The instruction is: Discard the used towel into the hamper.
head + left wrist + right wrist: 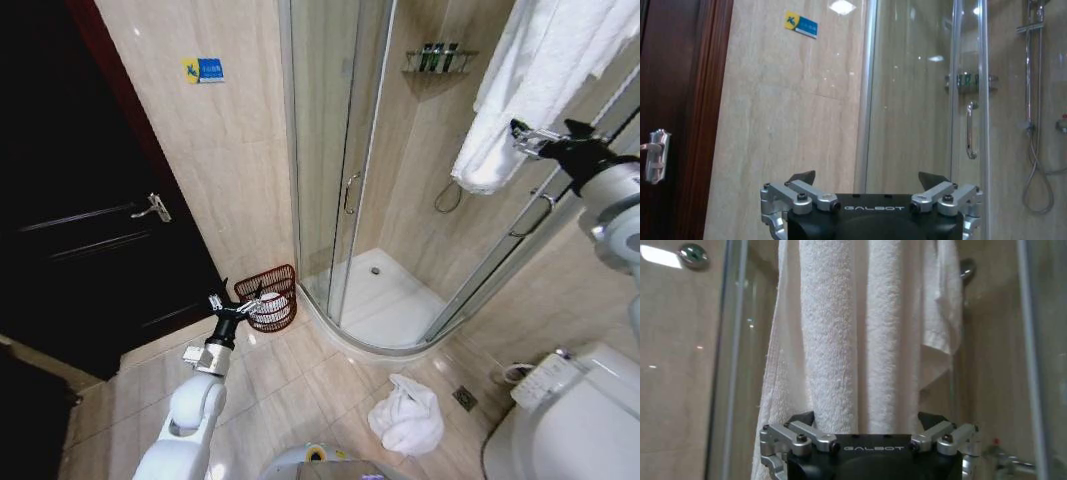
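A long white towel (530,80) hangs over the shower's glass wall at the upper right. My right gripper (518,136) is raised at its lower end, open. In the right wrist view the towel (860,330) hangs just beyond the spread right gripper (867,418). The hamper (272,297), a small reddish-brown ribbed basket with something white inside, stands on the floor by the shower's corner. My left gripper (240,298) is held low just in front of it. It is open and holds nothing, as the left wrist view (868,179) shows.
A crumpled white towel (407,415) lies on the tiled floor near the toilet (570,420). The curved glass shower enclosure (340,180) fills the middle. A dark door (90,220) stands at the left.
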Available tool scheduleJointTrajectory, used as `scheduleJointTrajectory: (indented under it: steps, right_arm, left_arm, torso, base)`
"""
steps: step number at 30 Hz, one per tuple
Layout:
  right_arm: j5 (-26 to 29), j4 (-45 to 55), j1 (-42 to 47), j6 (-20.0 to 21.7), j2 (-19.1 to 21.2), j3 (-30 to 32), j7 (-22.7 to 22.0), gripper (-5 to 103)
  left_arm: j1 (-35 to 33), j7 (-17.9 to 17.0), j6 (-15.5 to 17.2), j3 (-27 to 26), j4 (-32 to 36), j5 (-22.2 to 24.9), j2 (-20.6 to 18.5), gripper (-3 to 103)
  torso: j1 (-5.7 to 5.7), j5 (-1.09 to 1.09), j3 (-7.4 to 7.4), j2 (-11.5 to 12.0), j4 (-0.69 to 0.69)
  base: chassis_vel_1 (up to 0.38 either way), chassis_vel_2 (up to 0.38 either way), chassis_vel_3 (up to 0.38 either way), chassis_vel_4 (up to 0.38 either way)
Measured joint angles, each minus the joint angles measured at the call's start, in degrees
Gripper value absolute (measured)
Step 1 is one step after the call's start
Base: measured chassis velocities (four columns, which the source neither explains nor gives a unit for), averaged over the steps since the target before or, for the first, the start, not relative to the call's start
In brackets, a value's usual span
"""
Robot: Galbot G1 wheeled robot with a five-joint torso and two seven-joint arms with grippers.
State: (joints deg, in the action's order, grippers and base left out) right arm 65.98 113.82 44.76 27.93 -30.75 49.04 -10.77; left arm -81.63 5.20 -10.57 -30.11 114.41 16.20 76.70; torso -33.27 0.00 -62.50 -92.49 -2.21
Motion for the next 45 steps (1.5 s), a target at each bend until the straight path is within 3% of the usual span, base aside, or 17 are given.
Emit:
scheduleJointTrajectory:
  steps: [7,14,16,18,19,21,22,27,35,45]
  right_arm:
    - [2.36,-2.77,-2.96,0.08,0.82,-2.27,5.09,102]
    - [1.82,-5.66,-5.64,0.05,0.53,-5.64,6.31,82]
    - [1.28,-6.22,-6.19,0.01,0.35,-6.41,6.69,71]
    - [1.14,-6.42,-6.46,0.0,0.25,-6.71,6.78,71]
    - [0.89,-6.64,-6.83,-0.02,0.14,-7.17,6.85,60]
    - [0.68,-6.78,-7.11,-0.05,0.08,-7.53,6.93,54]
    - [0.68,-6.78,-7.11,-0.05,0.08,-7.53,6.93,54]
    - [0.5,-6.36,-6.66,-0.09,0.2,-7.26,6.94,33]
    - [0.19,-4.37,-3.93,-0.29,0.39,-5.8,6.94,9]
    - [-0.44,-2.56,-0.42,-0.39,0.08,-4.68,6.77,9]
  left_arm:
    - [0.18,0.05,-0.02,0.29,0.43,-0.11,0.35,100]
    - [0.15,0.06,-0.02,-0.06,0.81,0.03,0.35,100]
    - [0.1,0.05,-0.18,-0.34,0.83,0.14,0.34,100]
    - [0.06,0.04,-0.31,-0.46,0.84,0.21,0.34,100]
    - [-0.01,0.02,-0.51,-0.61,0.85,0.3,0.34,100]
    - [-0.09,-0.02,-0.86,-0.82,0.82,0.46,0.32,100]
    - [-0.09,-0.02,-0.86,-0.82,0.82,0.46,0.32,100]
    - [0.01,-0.05,-1.49,-0.94,0.3,1.05,0.22,100]
    - [0.23,-0.05,-1.58,-0.95,0.14,1.38,0.1,100]
    - [0.21,-0.04,-1.8,-1.02,0.12,1.62,0.05,100]
  torso:
    - [0.0,0.0,0.0,0.0,0.0]
    - [0.0,0.01,0.0,0.0,0.0]
    - [0.0,0.01,0.0,0.0,0.0]
    - [0.0,0.0,0.0,0.0,0.0]
    - [0.0,0.0,0.0,0.0,0.0]
    - [0.0,0.0,0.0,0.0,0.0]
    - [0.0,0.0,0.0,0.0,0.0]
    - [0.0,0.0,0.0,0.0,0.0]
    - [0.0,0.0,0.0,0.0,0.0]
    - [0.0,-0.02,0.01,0.0,0.0]
  base:
    - [0.0,0.0,0.0,0.0]
    - [0.0,0.0,0.0,0.0]
    - [0.0,0.0,0.0,0.0]
    - [0.0,0.0,0.0,0.0]
    - [0.0,0.0,0.0,0.0]
    - [0.0,0.0,0.0,0.0]
    - [0.0,0.0,0.0,0.0]
    - [0.0,0.0,0.0,0.0]
    - [0.0,0.0,0.0,0.0]
    - [0.0,0.0,0.0,0.0]
